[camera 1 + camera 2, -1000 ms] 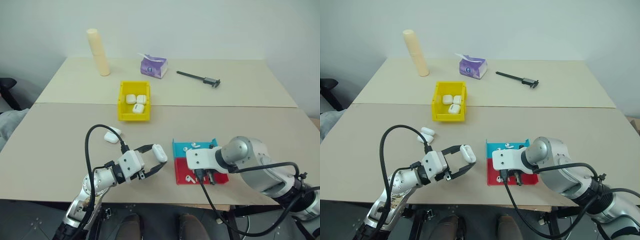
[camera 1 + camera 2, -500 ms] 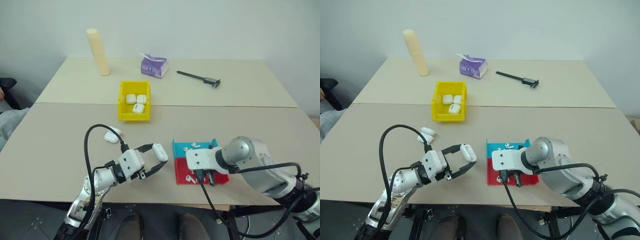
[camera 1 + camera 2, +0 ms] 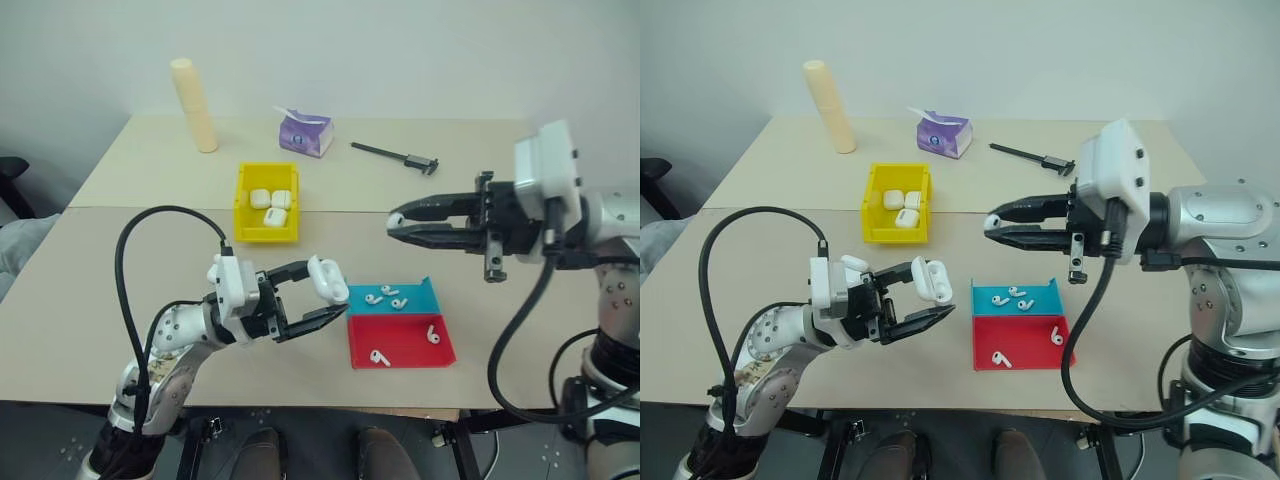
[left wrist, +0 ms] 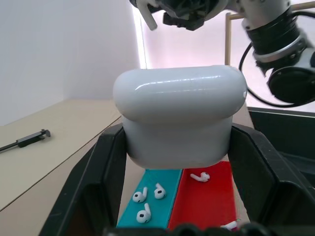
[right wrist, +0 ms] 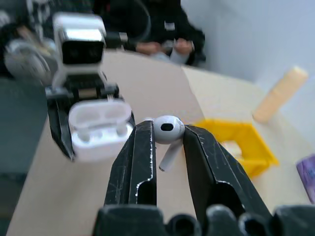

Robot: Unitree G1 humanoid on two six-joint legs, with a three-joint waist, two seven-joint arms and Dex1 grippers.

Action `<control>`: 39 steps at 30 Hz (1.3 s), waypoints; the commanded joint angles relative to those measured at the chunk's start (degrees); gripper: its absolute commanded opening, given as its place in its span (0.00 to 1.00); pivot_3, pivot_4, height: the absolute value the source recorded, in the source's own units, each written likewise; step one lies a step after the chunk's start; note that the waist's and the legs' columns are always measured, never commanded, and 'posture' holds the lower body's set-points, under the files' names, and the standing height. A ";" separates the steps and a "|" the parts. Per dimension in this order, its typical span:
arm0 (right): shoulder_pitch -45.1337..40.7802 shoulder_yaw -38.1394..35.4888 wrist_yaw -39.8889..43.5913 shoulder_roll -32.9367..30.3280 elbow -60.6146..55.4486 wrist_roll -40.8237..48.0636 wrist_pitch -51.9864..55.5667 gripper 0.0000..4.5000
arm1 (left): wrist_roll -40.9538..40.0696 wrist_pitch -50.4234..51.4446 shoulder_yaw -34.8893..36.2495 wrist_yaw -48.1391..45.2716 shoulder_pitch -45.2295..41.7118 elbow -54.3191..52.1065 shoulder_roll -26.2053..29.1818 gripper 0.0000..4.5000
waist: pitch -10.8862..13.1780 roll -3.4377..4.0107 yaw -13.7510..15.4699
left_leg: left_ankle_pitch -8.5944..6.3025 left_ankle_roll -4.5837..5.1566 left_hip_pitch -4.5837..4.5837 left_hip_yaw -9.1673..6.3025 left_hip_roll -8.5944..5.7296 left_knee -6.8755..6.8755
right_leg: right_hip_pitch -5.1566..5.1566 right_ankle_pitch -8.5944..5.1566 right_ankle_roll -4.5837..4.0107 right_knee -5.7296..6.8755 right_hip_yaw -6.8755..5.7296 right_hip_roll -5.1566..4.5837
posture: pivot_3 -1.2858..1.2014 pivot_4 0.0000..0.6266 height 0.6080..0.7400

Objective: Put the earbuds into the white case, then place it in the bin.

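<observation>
Earbuds [image 3: 386,297] lie loose in two shallow trays near the desk's front edge: three in the teal tray [image 3: 430,290], two in the red tray [image 3: 405,345] touching its front side; a sixth earbud [image 5: 167,132] is pinched by its head between the right gripper's [image 3: 392,222] nearly closed fingers, stem hanging free, as the right wrist view shows; the left gripper [image 3: 330,296] is clamped on the white case [image 3: 325,279], lid swung open, held above the desk just left of the trays; the right wrist view looks into its two empty wells [image 5: 101,132], while the left wrist view shows its rounded outer shell [image 4: 179,115] between the fingers with the trays beyond.

A second ago the right gripper was down on the red tray; it has since lifted clear and turned to point left, level, above the desk behind the trays; the left gripper has risen a little with the case.

The bin [image 3: 267,204], yellow, stands left of centre by the seam across the desk, three closed cases [image 3: 270,204] inside.
</observation>
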 commanded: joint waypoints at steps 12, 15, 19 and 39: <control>8.60 6.77 0.23 14.26 3.47 6.12 -27.53 0.15 | -2.76 -1.55 1.36 -4.96 -3.68 -0.97 -1.31 0.62 | -0.01 0.02 -0.03 | 0.00 0.00 0.04 0.03 0.01 0.00 | 0.06 0.01 0.02 0.01 -0.03 0.02 | 0.52 0.24 1.00; 9.14 8.45 0.06 14.00 4.31 6.23 -29.66 0.15 | -2.68 -2.01 1.38 -5.28 -3.59 -1.07 -1.63 0.62 | -0.01 0.02 -0.04 | 0.00 0.00 0.05 0.04 0.01 0.00 | 0.07 0.01 0.02 0.00 -0.02 0.02 | 0.52 0.24 1.00; 10.05 10.67 0.02 13.67 5.31 5.34 -32.18 0.15 | -2.67 -2.24 1.34 -5.66 -3.49 -1.29 -1.89 0.62 | -0.01 0.02 -0.03 | 0.00 0.00 0.05 0.05 0.01 0.00 | 0.07 0.01 0.02 0.00 -0.04 0.02 | 0.52 0.24 1.00; 12.83 16.83 0.96 10.93 11.11 0.00 -39.90 0.15 | -1.76 -2.78 0.73 -5.96 -3.40 -1.72 -2.74 0.62 | 0.00 0.02 -0.01 | 0.00 0.00 0.06 0.08 0.01 0.00 | 0.09 0.00 0.02 -0.02 -0.04 0.01 | 0.52 0.24 1.00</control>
